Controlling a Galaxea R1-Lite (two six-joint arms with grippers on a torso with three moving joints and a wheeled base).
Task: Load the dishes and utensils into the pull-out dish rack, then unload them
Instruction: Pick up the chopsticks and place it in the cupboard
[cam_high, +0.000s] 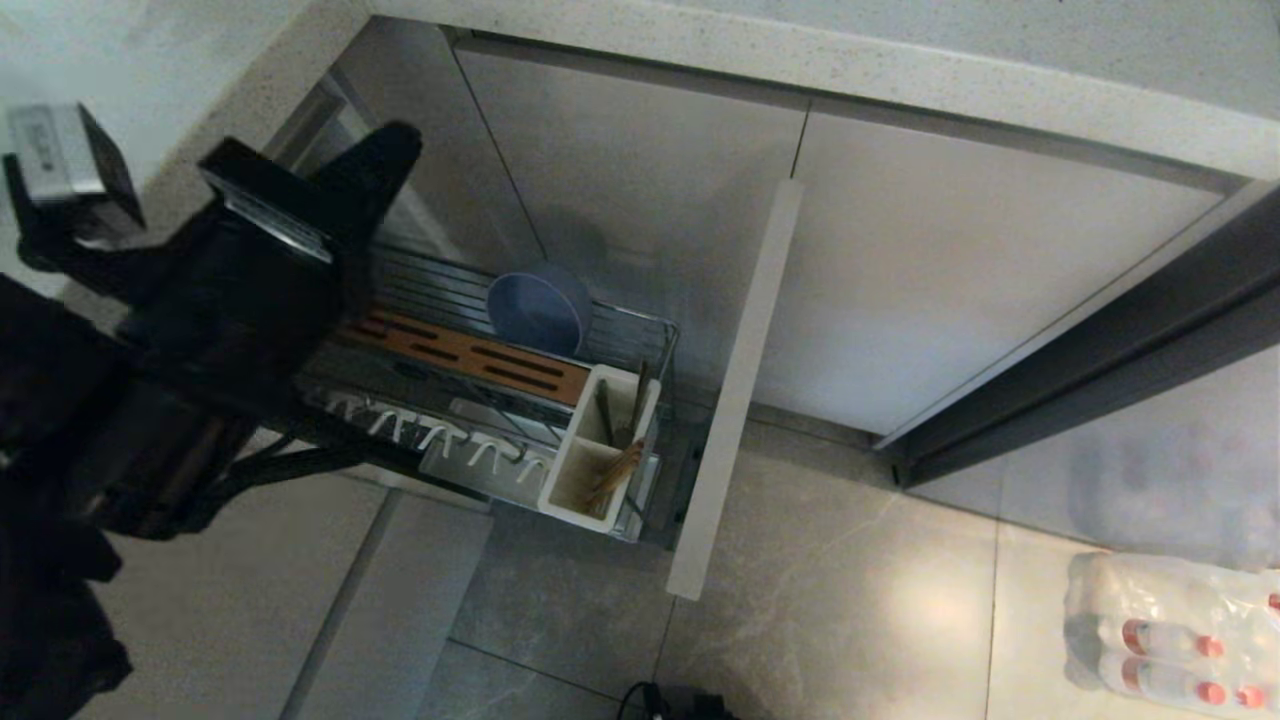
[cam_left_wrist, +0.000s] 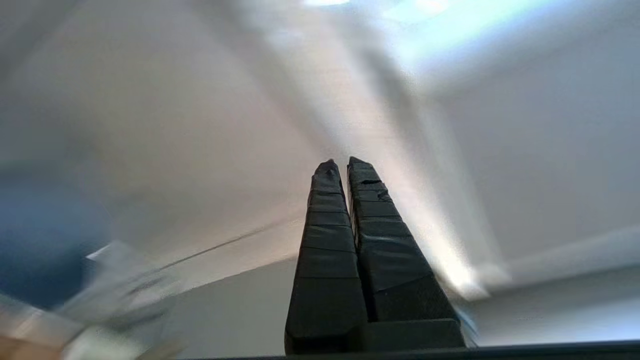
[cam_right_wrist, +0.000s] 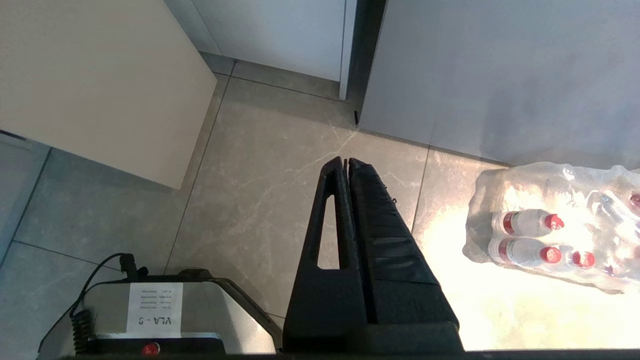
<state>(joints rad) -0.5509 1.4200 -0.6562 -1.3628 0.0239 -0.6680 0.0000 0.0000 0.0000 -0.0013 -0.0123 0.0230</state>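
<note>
Over the rack's (cam_high: 640, 335) inner end | left gripper (cam_left_wrist: 345, 167) is seen pinched shut, nothing held | bowl (cam_high: 540, 308) is propped on edge at its 3 o'clock, chopsticks (cam_high: 618, 472) upright in caddy (cam_high: 572, 470) beyond | right gripper (cam_right_wrist: 346, 165), closed and empty, is parked over the floor, farther off

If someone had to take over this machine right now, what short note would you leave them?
Left tool: shut, empty, raised over the left end of the pull-out dish rack.
Right tool: shut, empty, parked over the floor beside a pack of water bottles.
Blue bowl stands on edge in the rack; chopsticks sit in the white caddy, with a darker utensil behind them.
The plate is not in view, so loading cannot be confirmed as complete. Unloading not begun.
</note>
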